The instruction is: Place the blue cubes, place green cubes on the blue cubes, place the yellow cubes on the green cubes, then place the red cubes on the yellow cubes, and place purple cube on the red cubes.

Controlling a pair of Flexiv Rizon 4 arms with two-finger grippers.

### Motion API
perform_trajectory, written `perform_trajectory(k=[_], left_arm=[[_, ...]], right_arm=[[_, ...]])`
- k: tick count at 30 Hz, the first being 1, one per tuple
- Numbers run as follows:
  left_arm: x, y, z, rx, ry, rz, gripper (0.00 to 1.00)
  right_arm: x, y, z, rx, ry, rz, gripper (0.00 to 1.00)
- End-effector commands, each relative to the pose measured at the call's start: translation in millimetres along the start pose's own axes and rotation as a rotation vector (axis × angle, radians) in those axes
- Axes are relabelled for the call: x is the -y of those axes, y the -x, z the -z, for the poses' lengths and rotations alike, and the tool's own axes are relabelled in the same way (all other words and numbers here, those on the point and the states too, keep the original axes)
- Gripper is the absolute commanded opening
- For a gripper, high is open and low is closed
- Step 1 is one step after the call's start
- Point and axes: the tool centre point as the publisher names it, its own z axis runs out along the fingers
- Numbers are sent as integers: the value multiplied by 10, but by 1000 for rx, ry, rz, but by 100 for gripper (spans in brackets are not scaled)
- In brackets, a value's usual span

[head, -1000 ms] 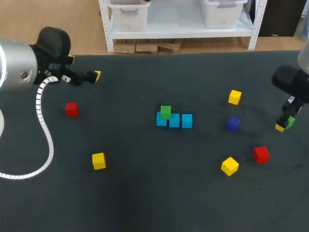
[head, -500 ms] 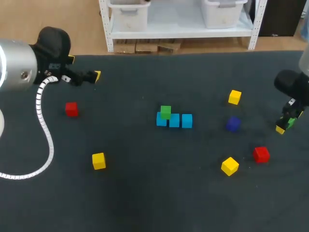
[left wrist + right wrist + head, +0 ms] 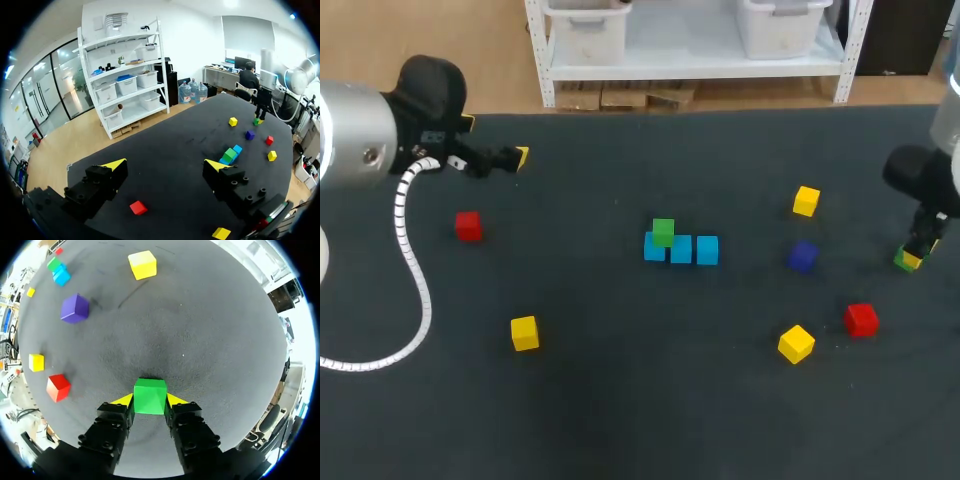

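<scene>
My right gripper (image 3: 149,400) is shut on a green cube (image 3: 149,396), with one yellow tip against each side, low over the dark mat. In the head view this green cube (image 3: 908,259) is near the table's right edge. Three blue cubes (image 3: 682,249) stand in a row at mid-table, and another green cube (image 3: 663,232) sits on the leftmost one. A purple cube (image 3: 802,256), two yellow cubes (image 3: 806,201) (image 3: 796,343) and a red cube (image 3: 861,320) lie between that row and my right gripper. My left gripper (image 3: 165,165) hangs open and empty at the far left.
On the left half of the mat lie a red cube (image 3: 468,226) and a yellow cube (image 3: 524,332). My left arm's white cable (image 3: 415,270) loops down over the mat's left side.
My right gripper's fingers have closed in on the green cube, which stayed in place at the right edge. The left arm has kept still.
</scene>
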Motion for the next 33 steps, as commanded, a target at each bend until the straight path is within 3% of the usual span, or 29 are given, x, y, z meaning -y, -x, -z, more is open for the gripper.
perform_trajectory(k=[1,9,22,33], left_arm=[[-14,-6,3,3,-7,-1,100],[-14,-6,3,3,-7,-1,100],[-14,-6,3,3,-7,-1,100],[-14,-6,3,3,-7,-1,100]], right_arm=[[-22,42,16,-9,-7,6,0],[-196,167,270,76,0,132,0],[-775,783,914,80,-60,601,0],[-1227,1211,843,107,-40,746,0]])
